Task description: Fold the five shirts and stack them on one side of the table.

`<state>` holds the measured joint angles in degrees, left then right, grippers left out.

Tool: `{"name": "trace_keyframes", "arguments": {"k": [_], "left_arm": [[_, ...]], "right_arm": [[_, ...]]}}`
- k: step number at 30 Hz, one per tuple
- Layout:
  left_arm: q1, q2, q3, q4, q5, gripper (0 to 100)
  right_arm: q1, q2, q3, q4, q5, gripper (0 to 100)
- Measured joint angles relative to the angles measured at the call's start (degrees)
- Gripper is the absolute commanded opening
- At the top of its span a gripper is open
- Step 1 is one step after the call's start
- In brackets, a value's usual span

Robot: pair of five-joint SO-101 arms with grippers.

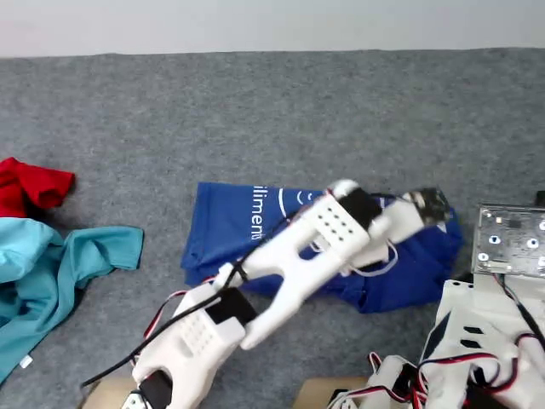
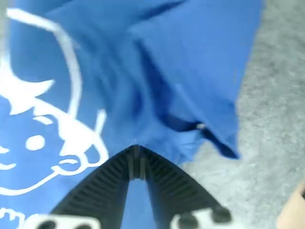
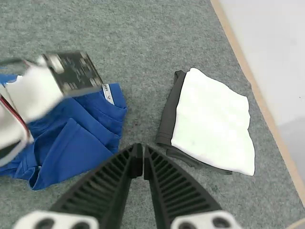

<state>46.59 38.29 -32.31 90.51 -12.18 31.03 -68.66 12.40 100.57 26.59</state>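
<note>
My left gripper (image 2: 137,152) is pressing its two fingers tight together, right down at the blue shirt (image 2: 190,57). I cannot tell if a bit of cloth is caught between them. That camera is seeing the white drawing on the shirt up close.

The high view is showing my left arm (image 1: 298,247) lying across the blue shirt (image 1: 226,226), which is sitting in the middle of the gray table (image 1: 255,111). It is also showing a red shirt (image 1: 30,186) and a teal shirt (image 1: 51,264) bunched up side by side on my left.

My right gripper (image 3: 143,152) is closed too, holding nothing and hanging over bare table beside the blue shirt's corner. Its camera is showing a folded white shirt (image 3: 212,121) lying on top of a folded dark shirt (image 3: 167,114), near the table's edge.
</note>
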Motion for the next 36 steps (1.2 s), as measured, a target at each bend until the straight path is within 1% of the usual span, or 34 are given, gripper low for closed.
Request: {"name": "trace_keyframes", "arguments": {"k": [4, 6, 9, 11, 14, 17, 22, 26, 32, 34, 36], "left_arm": [[-1.41, 0.0, -1.32, 1.76, -0.09, 1], [-0.97, 0.0, -1.32, 3.87, -1.14, 5], [0.88, 0.0, -1.32, 7.12, -2.46, 12], [2.29, 0.0, -1.32, 7.74, -2.81, 15], [4.31, 0.0, -1.32, 8.18, -2.99, 17], [6.24, 2.81, -1.49, 8.26, -2.99, 17], [7.12, 9.05, -1.58, 8.26, -2.9, 17], [6.77, 10.29, -1.58, 7.82, -3.08, 16], [5.27, 10.37, -6.24, 7.82, -2.9, 2], [5.19, 10.37, -8.62, 8.09, -2.9, 0], [5.1, 10.37, -9.93, 8.26, -3.78, 0]], "right_arm": [[0.0, 0.0, 0.0, 0.0, 0.0, 1.0], [0.0, 0.0, 0.0, 0.0, 0.0, 1.0], [0.0, 0.0, 0.0, 0.0, 0.0, 1.0], [0.0, 0.0, 0.0, 0.0, 0.0, 1.0], [0.0, 0.0, 0.0, 0.0, 0.0, 1.1], [0.0, 0.0, 0.0, 0.0, 0.0, 1.1], [0.0, 0.0, 0.0, 0.0, 0.0, 1.1], [0.0, 0.0, 0.0, 0.0, 0.0, 1.1], [0.0, 0.0, 0.0, 0.0, 0.0, 1.1], [0.0, 0.0, 0.0, 0.0, 0.0, 1.1], [0.0, 0.0, 0.0, 0.0, 0.0, 1.1]]}}
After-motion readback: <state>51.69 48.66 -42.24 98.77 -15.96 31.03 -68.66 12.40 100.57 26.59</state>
